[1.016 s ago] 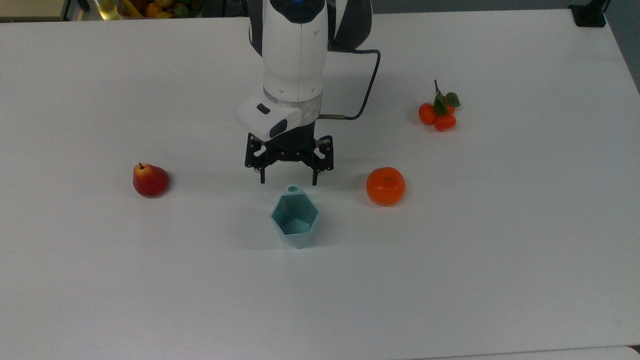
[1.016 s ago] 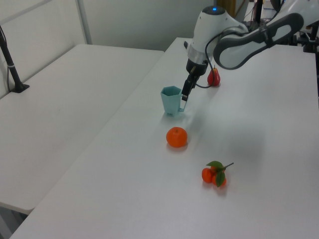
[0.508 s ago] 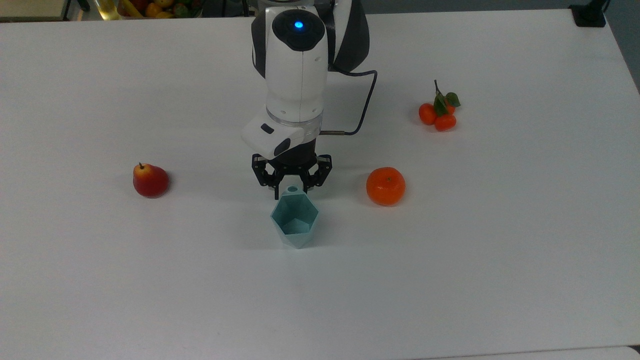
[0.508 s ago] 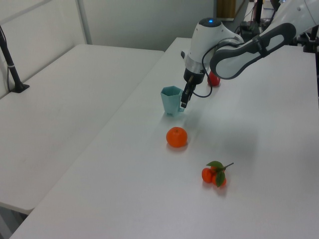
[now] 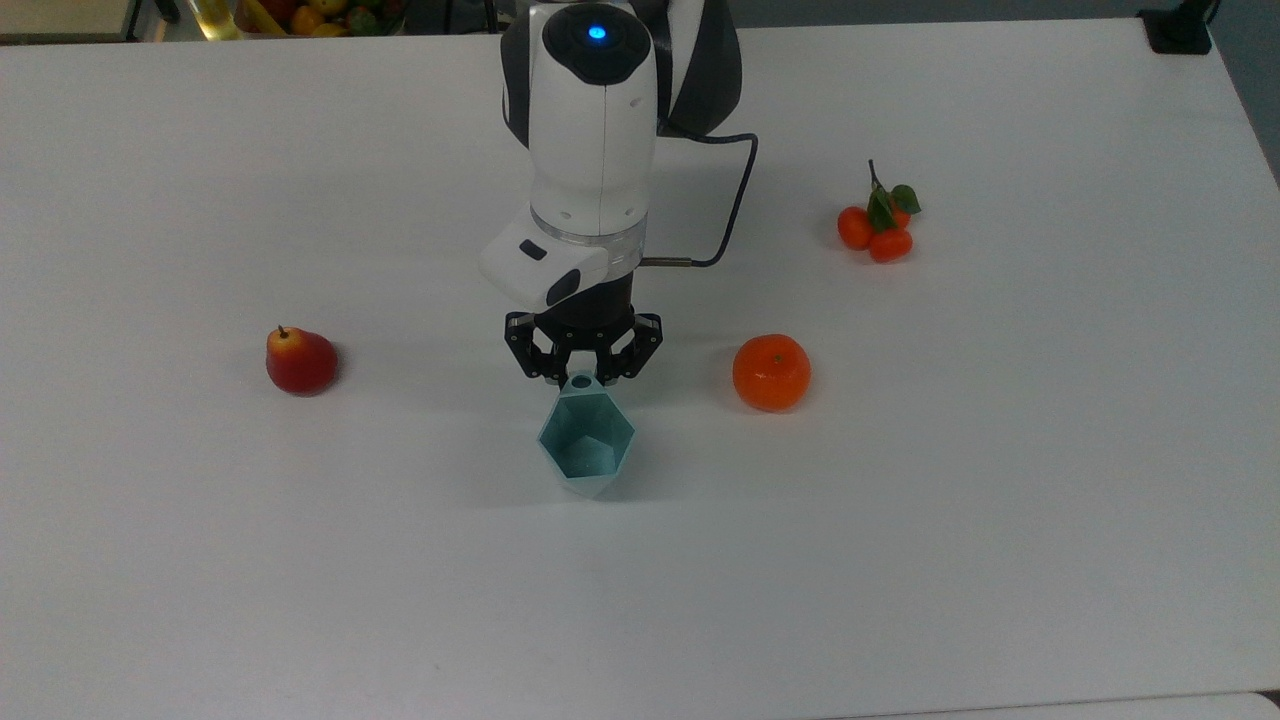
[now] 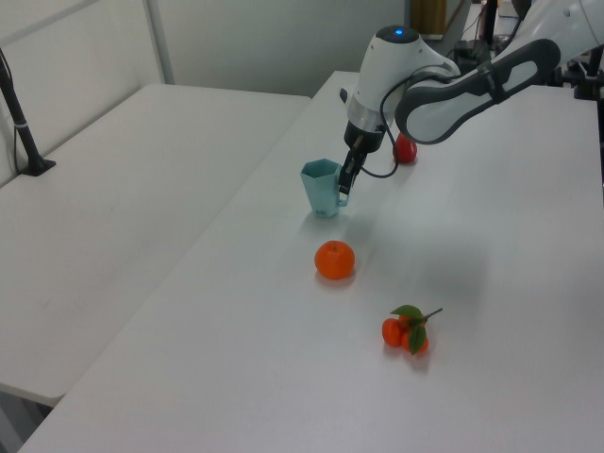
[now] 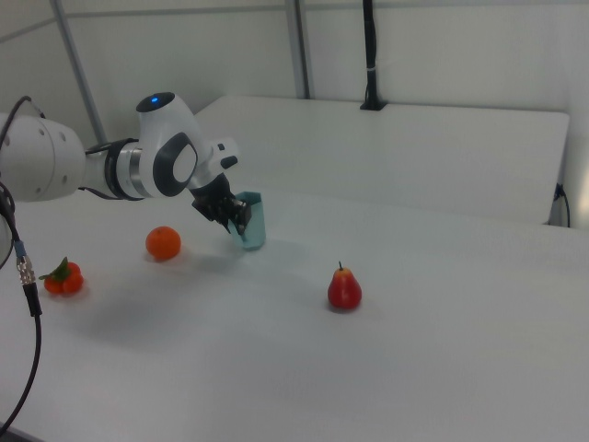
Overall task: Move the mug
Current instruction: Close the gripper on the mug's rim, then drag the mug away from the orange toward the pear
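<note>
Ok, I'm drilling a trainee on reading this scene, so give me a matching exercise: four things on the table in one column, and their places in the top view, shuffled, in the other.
Things:
1. mug
2. pear
3. orange
4. cluster of small oranges

Places in the top view:
A. far right, toward the back of the table
B. alone on the top view's left
C. just right of the gripper
D. centre, its handle between the closed fingers

Pairs: 1-D, 2-B, 3-C, 4-A
</note>
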Robot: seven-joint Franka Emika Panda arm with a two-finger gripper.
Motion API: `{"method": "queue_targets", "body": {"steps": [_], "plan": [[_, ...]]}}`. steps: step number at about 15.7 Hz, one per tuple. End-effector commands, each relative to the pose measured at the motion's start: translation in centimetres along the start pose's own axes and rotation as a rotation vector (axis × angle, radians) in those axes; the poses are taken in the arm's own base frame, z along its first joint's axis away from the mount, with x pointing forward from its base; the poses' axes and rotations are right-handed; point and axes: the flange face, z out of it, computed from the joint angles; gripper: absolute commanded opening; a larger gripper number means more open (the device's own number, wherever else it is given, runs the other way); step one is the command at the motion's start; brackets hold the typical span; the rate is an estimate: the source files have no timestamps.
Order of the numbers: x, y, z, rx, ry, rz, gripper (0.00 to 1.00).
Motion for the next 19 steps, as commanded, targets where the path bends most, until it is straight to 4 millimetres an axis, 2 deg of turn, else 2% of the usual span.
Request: {"method": "queue_targets", "body": {"steps": [1,5,9,10,13,17,19], "plan": [[-0.7,0.1,-4.2,0.001,0.027,0.011,0.00],[-4.7,0.7,-8.5,-0.017,-0.033,0.111,0.01],[-10.2,1.4,-11.2,-0.045,-0.149,0.172,0.02],[-11.3,1.7,-11.1,-0.049,-0.163,0.181,0.02],[-14.0,2.1,-8.8,-0.065,-0.226,0.201,0.03],[-15.1,2.4,-7.5,-0.078,-0.260,0.204,0.11],[-15.5,2.8,-7.0,-0.087,-0.293,0.209,0.21]]}}
